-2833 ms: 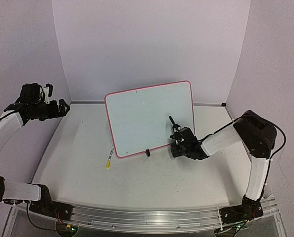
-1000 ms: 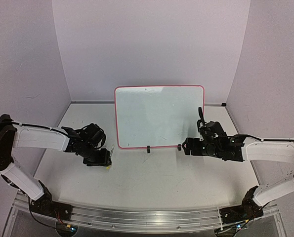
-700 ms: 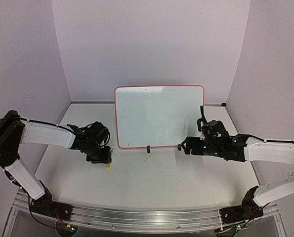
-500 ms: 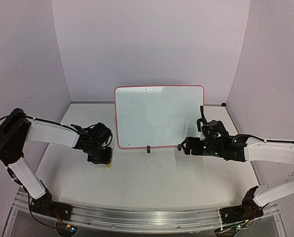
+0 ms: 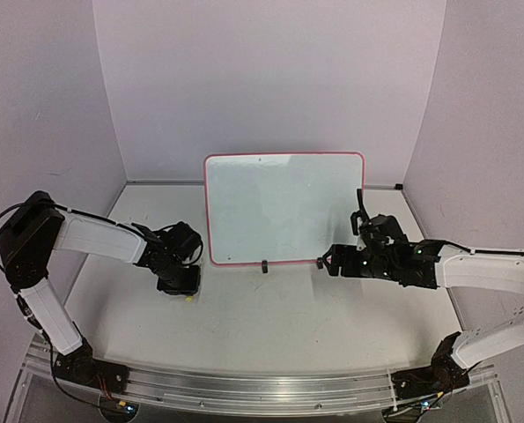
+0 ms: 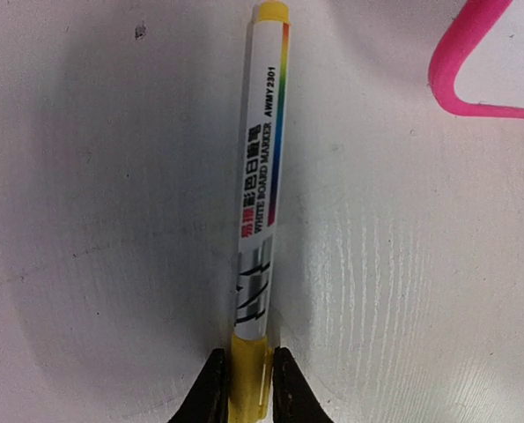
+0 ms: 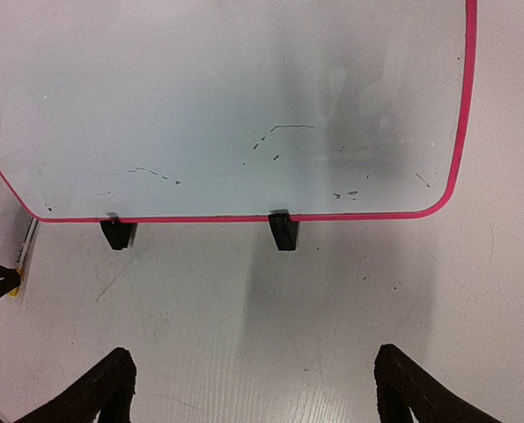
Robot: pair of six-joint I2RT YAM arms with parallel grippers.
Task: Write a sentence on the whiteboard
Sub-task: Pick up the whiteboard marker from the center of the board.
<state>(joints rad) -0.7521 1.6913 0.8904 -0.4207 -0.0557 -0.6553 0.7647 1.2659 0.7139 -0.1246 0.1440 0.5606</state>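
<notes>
The whiteboard stands upright on its clip feet at the middle of the bench, with no writing on it, only faint specks. The right fingers gape wide before it, empty. The left fingers pinch one yellow end of the marker, which lies by the board's left corner. Pickup seems the step; next, probably lifting and uncapping.

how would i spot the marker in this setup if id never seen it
Find the pink-edged whiteboard standing on the table, then look just off its lower left corner. The marker lies flat there, one yellow end pinched in the left claw. It is the only pen: white barrel, yellow ends, rainbow stripe.
</notes>
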